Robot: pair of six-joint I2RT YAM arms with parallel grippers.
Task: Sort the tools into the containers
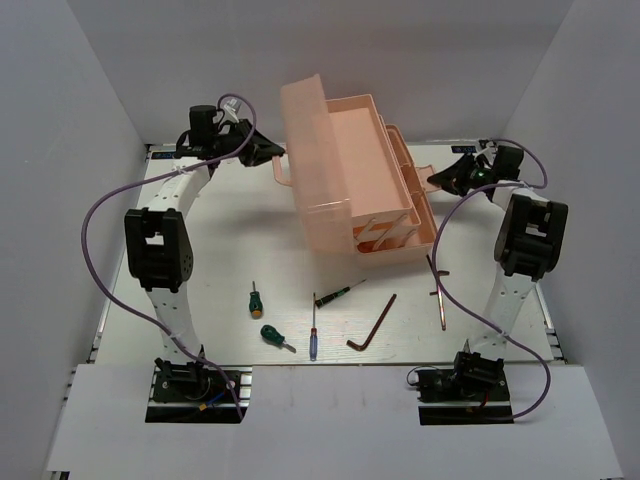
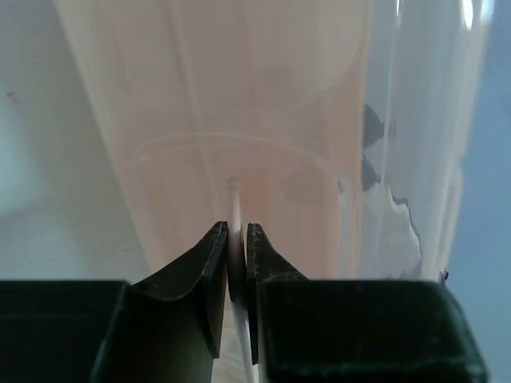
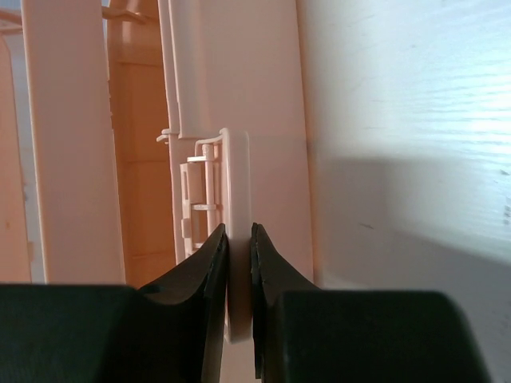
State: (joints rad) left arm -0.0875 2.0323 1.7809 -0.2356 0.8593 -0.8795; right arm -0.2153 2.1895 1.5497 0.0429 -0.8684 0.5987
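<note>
The left gripper (image 2: pixel 235 235) has its black fingers (image 2: pixel 192 279) pressed together on a thin translucent strip, the lid handle (image 1: pixel 282 170) of the salmon-pink toolbox (image 1: pixel 350 180). The right gripper (image 3: pixel 238 235) likewise pinches a narrow pink tab (image 3: pixel 236 183) on the box's opposite side, its jaws almost meeting around the plastic. The toolbox stands toward the far edge of the table (image 1: pixel 200 260), midway between the sides. Its long axis runs from the far edge toward the near-right corner. Its lid (image 1: pixel 305 140) is tilted up on the left, and its tiered trays (image 1: pixel 395 215) step down to the right. Six tools lie loose near the near edge. One stubby screwdriver (image 1: pixel 254 300) points its shaft at the far edge; the second stubby screwdriver (image 1: pixel 272 336) angles toward the near-right corner. The blue precision screwdriver (image 1: pixel 312 335) lies near-to-far, and the green precision screwdriver (image 1: pixel 338 292) slants toward the far-right corner. A dark hex key (image 1: pixel 377 322) lies diagonally beside them; a copper hex key (image 1: pixel 442 310) lies near-to-far toward the right edge.
</note>
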